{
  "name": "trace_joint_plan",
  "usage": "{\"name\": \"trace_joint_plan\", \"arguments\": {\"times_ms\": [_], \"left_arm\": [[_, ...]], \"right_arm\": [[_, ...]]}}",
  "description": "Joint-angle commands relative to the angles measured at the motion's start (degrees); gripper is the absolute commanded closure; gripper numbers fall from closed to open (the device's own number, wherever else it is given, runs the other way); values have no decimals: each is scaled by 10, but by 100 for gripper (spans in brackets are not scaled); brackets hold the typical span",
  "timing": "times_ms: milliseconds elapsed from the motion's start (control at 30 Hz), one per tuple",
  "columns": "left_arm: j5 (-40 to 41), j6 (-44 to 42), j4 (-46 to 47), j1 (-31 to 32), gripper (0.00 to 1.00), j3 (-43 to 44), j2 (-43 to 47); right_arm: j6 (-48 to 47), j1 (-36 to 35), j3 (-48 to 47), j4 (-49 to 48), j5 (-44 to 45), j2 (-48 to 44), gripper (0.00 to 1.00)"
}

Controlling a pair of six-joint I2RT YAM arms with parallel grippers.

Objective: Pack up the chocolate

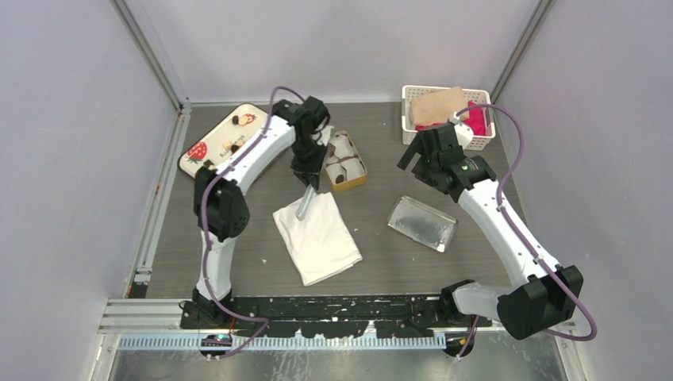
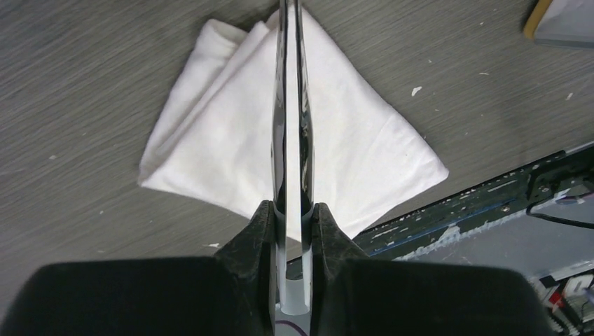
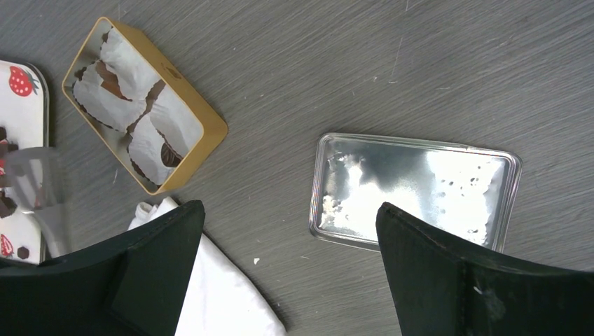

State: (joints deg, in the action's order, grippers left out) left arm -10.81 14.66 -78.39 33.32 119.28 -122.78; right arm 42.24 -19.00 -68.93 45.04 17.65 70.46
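Note:
My left gripper [image 1: 305, 178] is shut on a pair of shiny metal tongs [image 1: 305, 205], whose handle end is over a folded white cloth [image 1: 317, 236]. The left wrist view shows the tongs [image 2: 291, 105] clamped between my fingers [image 2: 263, 224], closed and empty. The gold tin [image 1: 345, 161] with white paper cups sits just right of the left gripper and holds a dark chocolate [image 1: 339, 179], also seen in the right wrist view [image 3: 168, 154]. More chocolates [image 1: 236, 120] lie on the white strawberry tray [image 1: 208, 163]. My right gripper [image 1: 421, 155] is open and empty above the table.
The tin's silver lid [image 1: 421, 223] lies inside-up right of the cloth, below the right gripper's fingers in the right wrist view [image 3: 413, 189]. A white basket [image 1: 409, 111] with tan and red cloths stands at the back right. The black base rail runs along the near edge.

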Motion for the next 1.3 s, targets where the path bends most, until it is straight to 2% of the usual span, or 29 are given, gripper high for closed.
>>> {"name": "trace_joint_plan", "arguments": {"times_ms": [0, 167, 333, 533, 700, 933, 1100, 1267], "left_arm": [[19, 27, 15, -78, 100, -26, 91], [32, 67, 11, -174, 100, -74, 109], [81, 57, 6, -228, 100, -99, 115], [103, 62, 1, -246, 100, -112, 77], [104, 84, 24, -249, 92, -124, 62], [104, 103, 44, -263, 88, -133, 45], [93, 114, 53, -269, 76, -137, 37], [80, 119, 59, -270, 75, -136, 26]], "right_arm": [[10, 3, 2, -21, 2, -18, 2], [7, 2, -2, -24, -2, -16, 2], [6, 3, -4, -25, 1, -17, 2], [9, 2, -8, -31, -6, -11, 2], [4, 2, -15, -28, -3, -9, 2], [5, 2, -16, -25, -3, -10, 2], [3, 2, -19, -24, -6, -7, 2], [-2, 2, -29, -24, -10, 4, 2]]}}
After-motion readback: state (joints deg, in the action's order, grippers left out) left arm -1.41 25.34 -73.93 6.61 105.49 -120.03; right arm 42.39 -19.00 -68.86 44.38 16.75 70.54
